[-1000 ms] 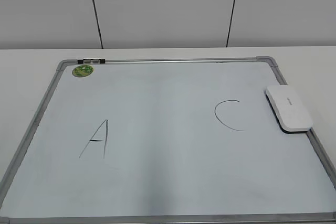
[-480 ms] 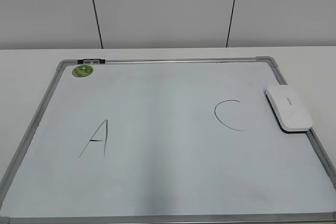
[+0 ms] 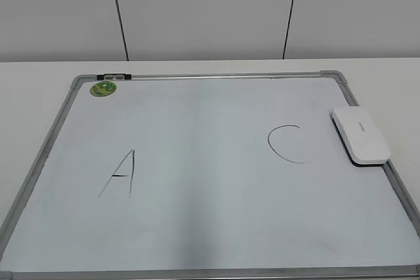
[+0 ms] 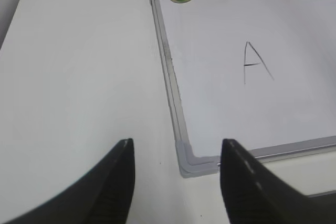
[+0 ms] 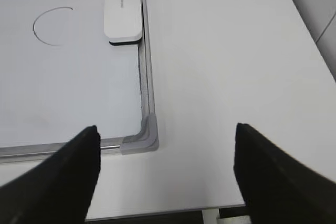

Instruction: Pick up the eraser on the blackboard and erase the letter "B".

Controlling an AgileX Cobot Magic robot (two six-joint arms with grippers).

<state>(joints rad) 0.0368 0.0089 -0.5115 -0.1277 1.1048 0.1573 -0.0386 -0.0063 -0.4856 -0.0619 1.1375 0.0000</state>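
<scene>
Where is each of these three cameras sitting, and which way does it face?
Exterior: ahead of the board, slanting down at it; no robot part shows.
Left wrist: on the left arm, facing the A and near corner; open jaws show.
Right wrist: on the right arm, facing the eraser; open jaws show.
Exterior and right wrist share the C.

Both grippers spread wide, holding nothing: left gripper (image 4: 176, 182), right gripper (image 5: 165, 174), each hanging above table.
</scene>
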